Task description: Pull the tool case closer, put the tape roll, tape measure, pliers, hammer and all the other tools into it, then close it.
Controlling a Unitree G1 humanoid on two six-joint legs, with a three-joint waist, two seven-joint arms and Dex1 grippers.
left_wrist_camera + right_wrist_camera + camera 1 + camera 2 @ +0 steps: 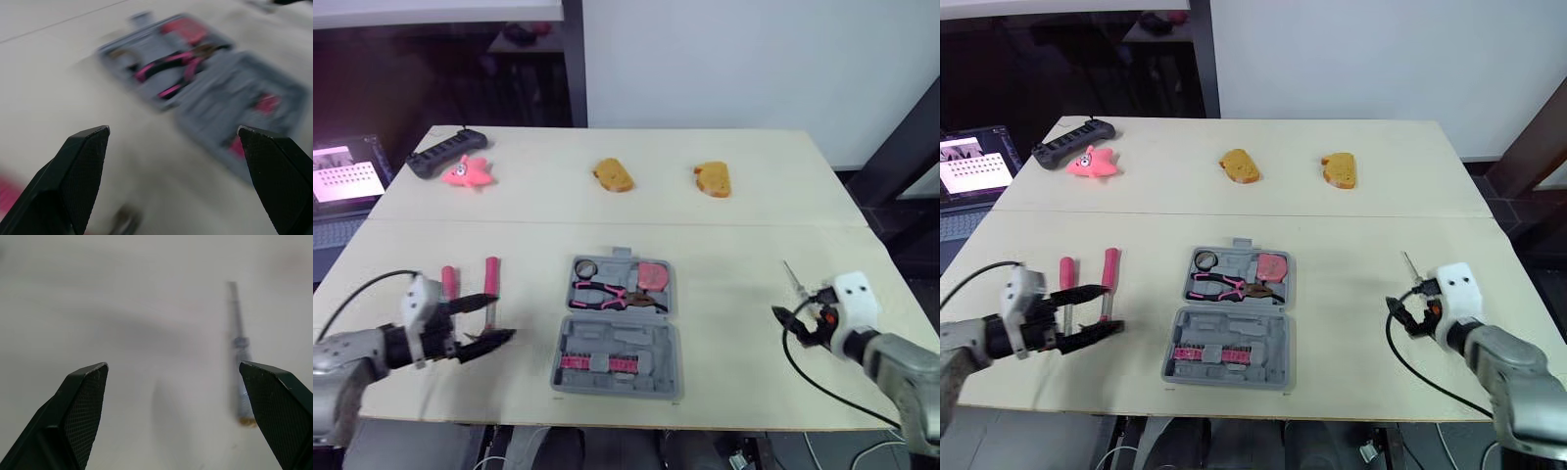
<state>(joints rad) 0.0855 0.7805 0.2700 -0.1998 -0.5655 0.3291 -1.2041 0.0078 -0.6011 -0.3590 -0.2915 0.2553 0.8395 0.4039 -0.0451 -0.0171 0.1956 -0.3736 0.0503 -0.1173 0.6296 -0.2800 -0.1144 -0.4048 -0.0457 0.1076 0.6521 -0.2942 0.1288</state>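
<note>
Two claws stand spread wide, and both are empty. Your left claw [490, 321] hangs just beside two pink-handled tools [490, 278] on the tabletop [734, 245]; contact cannot be told. Its wrist view faces the open tool case [274, 88] at the tabletop's middle. Your right claw [173, 364] is near a thin metal rod [239, 377], not touching it. The head views add the pliers [612, 294], tape roll [585, 267] and tape measure [652, 275] inside the case.
</note>
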